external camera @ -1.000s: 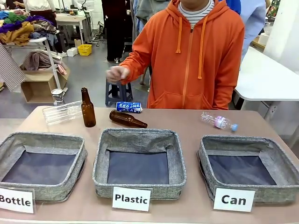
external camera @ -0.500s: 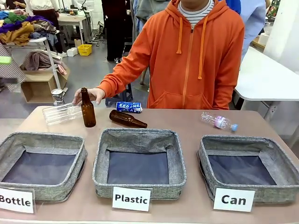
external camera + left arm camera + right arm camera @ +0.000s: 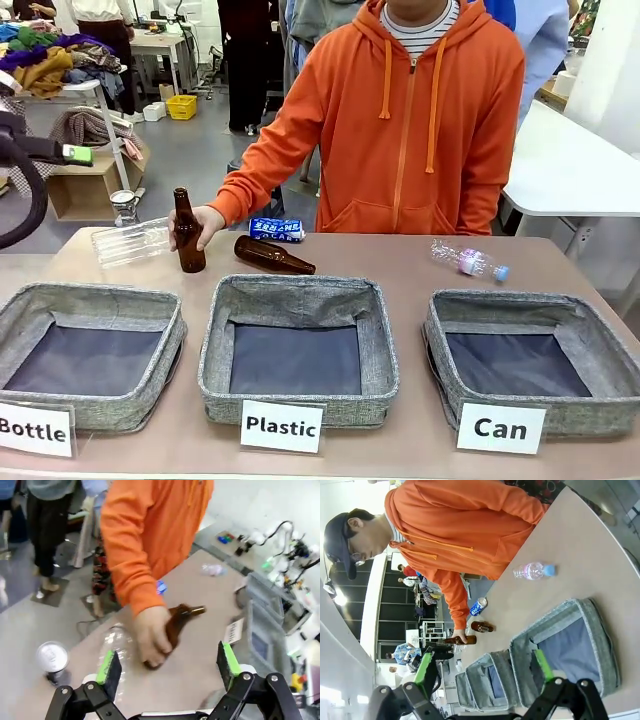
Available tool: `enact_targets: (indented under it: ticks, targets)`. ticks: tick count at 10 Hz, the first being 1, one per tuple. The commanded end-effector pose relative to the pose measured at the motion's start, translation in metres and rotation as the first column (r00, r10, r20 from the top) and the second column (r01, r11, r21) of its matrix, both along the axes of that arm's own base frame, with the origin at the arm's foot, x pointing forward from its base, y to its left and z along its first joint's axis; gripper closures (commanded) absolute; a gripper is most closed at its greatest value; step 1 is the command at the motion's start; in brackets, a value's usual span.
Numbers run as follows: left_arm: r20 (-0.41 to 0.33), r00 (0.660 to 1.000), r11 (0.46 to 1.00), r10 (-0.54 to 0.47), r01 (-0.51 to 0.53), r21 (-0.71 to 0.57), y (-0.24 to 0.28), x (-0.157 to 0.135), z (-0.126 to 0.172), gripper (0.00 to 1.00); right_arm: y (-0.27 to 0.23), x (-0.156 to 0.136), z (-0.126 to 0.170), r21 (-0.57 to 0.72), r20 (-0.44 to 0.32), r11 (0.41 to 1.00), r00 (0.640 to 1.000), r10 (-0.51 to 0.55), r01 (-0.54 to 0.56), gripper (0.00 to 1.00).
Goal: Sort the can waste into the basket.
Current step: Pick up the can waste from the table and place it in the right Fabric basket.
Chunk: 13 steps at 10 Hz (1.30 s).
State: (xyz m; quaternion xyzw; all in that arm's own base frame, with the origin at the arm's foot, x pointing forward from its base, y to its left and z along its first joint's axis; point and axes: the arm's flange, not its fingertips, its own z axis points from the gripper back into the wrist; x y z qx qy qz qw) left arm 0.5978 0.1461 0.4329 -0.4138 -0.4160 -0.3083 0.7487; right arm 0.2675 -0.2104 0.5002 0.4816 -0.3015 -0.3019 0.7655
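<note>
The person (image 3: 400, 120) now grips the upright bottle (image 3: 187, 240); left hand (image 3: 168, 661), right hand (image 3: 483, 666) gape; basket (image 3: 520, 300) card (image 3: 500, 428) reads "Can".

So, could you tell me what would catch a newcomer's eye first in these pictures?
The person's orange hoodie at the far side, with one hand gripping an upright brown glass bottle. Next, three grey fabric baskets line the near edge, the Can basket at the right, and a blue can lies on its side near the far edge.
</note>
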Motion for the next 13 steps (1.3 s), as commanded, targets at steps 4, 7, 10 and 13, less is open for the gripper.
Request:
enact_targets:
  ticks: [4, 7, 10, 13]
  targets:
    - [0.033, 0.990, 0.983, 0.136, -0.139, 0.123, 0.030, 0.006, -0.017, 0.00, -0.003, 0.002, 0.003, 0.005, 0.031, 1.000, 1.000, 0.003, -0.003, 0.00]
    - [0.033, 0.990, 0.983, 0.136, -0.139, 0.123, 0.030, 0.006, -0.017, 0.00, -0.003, 0.002, 0.003, 0.005, 0.031, 1.000, 1.000, 0.003, -0.003, 0.00]
    - [-0.073, 0.997, 0.999, 0.019, -0.017, 0.028, 0.128, 0.023, 0.029, 0.00, -0.003, 0.002, 0.003, 0.005, 0.031, 1.000, 1.000, 0.003, -0.003, 0.00]
    - [-0.030, 0.967, 0.967, -0.255, 0.254, -0.010, 0.260, -0.086, 0.083, 0.00, -0.003, 0.002, 0.003, 0.005, 0.031, 1.000, 1.000, 0.003, -0.003, 0.00]
